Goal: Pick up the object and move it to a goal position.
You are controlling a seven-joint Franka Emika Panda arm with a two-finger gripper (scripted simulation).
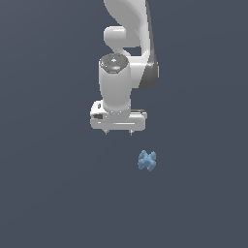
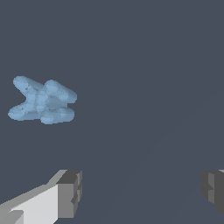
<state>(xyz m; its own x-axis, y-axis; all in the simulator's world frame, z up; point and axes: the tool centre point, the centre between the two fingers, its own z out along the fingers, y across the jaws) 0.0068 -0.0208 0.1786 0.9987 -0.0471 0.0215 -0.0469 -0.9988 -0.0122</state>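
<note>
Below centre in your exterior view, right of the middle: the object (image 1: 147,161), one small light-blue lumpy cross, matte, lying on the dark grey bench (image 1: 53,193). Above it and to its left: your white hand (image 1: 118,132), pointing down, well apart from the object. Wrist view: fingers (image 2: 70,192) spread wide, holding nothing; object (image 2: 42,100) outside the gap.

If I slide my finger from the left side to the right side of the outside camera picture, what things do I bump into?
First the white gripper hanging under the robot arm, then the little light-blue cross-shaped object, which lies lower down and further toward the exterior view's right.
</note>
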